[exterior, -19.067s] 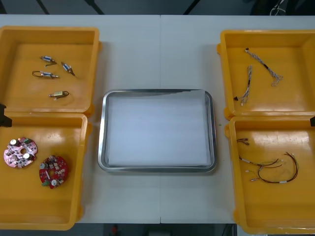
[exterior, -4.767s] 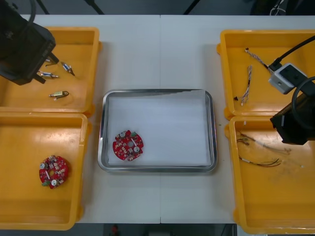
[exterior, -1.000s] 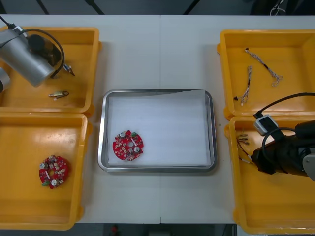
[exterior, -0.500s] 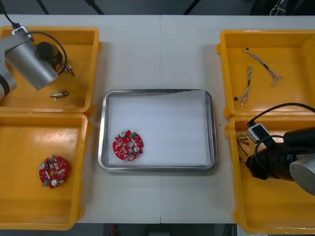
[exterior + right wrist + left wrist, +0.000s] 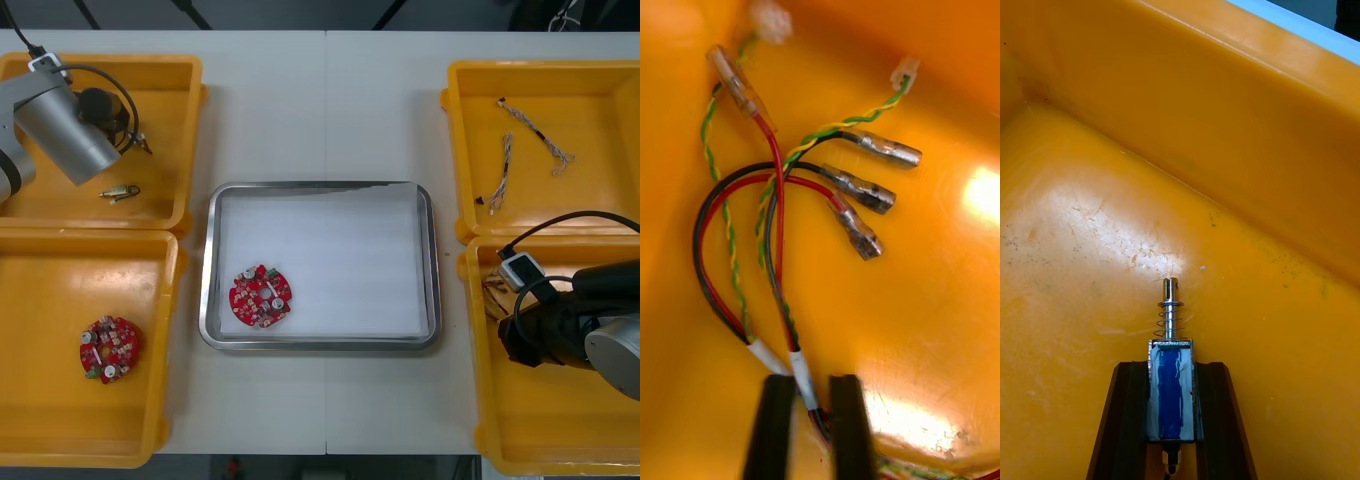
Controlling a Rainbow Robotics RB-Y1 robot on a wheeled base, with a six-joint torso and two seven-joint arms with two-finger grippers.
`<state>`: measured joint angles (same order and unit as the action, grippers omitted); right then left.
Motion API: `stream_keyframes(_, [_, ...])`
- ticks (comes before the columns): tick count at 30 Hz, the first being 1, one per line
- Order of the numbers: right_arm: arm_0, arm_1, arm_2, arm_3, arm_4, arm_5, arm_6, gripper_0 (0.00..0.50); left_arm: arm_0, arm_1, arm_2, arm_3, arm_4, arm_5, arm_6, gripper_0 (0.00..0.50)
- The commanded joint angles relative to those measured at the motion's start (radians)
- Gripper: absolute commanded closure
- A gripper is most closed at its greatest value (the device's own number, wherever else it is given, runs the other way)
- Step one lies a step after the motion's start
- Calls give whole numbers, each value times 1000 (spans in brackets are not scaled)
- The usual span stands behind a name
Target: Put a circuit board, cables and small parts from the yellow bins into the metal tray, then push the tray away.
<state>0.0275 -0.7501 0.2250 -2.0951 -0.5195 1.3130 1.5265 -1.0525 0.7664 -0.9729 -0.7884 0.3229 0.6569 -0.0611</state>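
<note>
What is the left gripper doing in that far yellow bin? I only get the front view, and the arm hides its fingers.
Observer: The left gripper is shut on a small metal part with a blue face.
Operator: What about the right one?
Observer: The right gripper is open around cables: red, black and twisted green-and-yellow ones.
Operator: Do they have ends?
Observer: Four end in metal connectors, fanned out beyond the fingers.

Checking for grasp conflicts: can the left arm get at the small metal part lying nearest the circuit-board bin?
Probably not yet: the left gripper has its fingers shut on another small metal part. The loose part lies uncovered in the same yellow bin.
</note>
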Motion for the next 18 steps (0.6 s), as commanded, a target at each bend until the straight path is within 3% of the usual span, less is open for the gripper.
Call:
stream_keyframes(1, [5, 8, 14, -6, 3, -3, 23, 500, -26, -16, -17, 5, -4, -14, -5, 500])
stream_keyframes(6, [3, 8, 8, -10, 3, 11, 30, 500, -27, 1, -17, -3, -1, -16, -25, 500])
stream_keyframes(9, [2, 8, -19, -42, 3, 54, 40, 500, -37, 24, -15, -22, 47, -17, -55, 500])
stream_keyframes(18, [2, 9, -113, -191, -11, 230, 57, 500, -75, 119, -13, -72, 281, 4, -293, 500])
